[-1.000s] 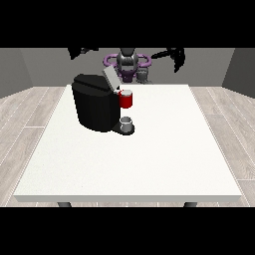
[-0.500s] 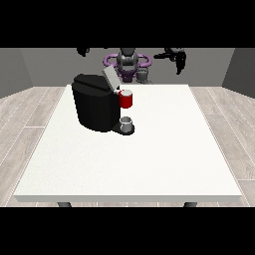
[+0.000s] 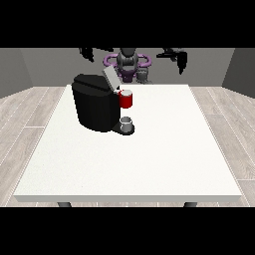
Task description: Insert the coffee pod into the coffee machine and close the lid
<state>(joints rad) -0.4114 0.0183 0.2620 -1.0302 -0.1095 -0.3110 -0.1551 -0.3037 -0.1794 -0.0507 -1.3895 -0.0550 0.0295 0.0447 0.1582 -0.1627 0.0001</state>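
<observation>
Front view: coffee machine [image 3: 97, 107] lid [image 3: 110, 77] up; both robot hands raised, well apart from it, finger state unclear.

A large white table [image 3: 149, 159] fills the middle of the view, its top a plain flat slab with a thin pale edge along the near side; two dark legs [image 3: 63, 204] show just under that near edge, one towards each corner; around the table lies a floor [image 3: 30, 114] of pale grey-brown planks, seen at both sides; behind it stands a plain grey wall [image 3: 50, 67], darker at the far corners; a small grey cup [image 3: 127, 123] stands on the coffee machine's black base
</observation>
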